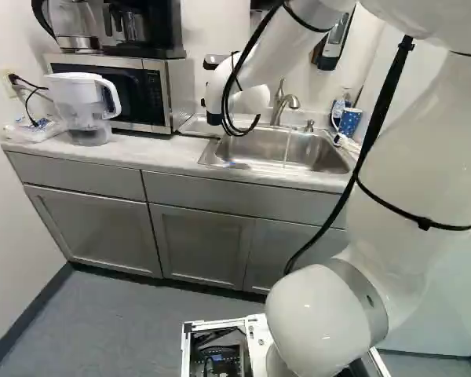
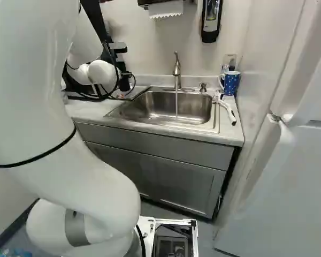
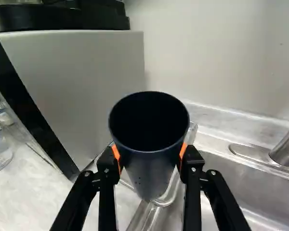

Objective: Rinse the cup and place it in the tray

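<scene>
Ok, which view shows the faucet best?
The right base view: the faucet stands whole and unobstructed, with water running from it. The left base view shows it close beside the arm; the wrist view catches only part.

No lettering, number or sign is legible here.

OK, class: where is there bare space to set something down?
Bare: the counter strip before the microwave, between pitcher and sink. Crowded: the sink's other side, with the blue mug and brush; also around the tray, where the jaws hold the cup.
</scene>
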Tool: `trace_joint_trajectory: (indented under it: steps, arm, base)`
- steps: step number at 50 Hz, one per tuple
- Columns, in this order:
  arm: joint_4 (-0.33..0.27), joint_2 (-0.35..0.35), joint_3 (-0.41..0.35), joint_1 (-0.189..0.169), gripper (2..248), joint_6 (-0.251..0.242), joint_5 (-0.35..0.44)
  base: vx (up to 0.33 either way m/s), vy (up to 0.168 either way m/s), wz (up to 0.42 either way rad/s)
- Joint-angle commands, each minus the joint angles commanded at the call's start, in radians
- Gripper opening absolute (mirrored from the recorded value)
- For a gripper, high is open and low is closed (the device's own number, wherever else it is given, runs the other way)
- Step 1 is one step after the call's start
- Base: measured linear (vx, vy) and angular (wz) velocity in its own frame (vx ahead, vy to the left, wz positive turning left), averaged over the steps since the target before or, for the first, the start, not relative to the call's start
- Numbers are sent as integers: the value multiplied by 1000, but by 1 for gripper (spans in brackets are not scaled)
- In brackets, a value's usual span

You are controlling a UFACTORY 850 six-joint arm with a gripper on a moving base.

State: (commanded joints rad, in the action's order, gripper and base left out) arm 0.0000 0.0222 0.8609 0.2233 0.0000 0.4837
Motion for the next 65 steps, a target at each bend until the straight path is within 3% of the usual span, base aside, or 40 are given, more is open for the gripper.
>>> trace_joint_trajectory:
  steps: [65]
  arm:
    - [0,-37,-55,-191,125,0,-2]
  base:
    - [0,0,0]
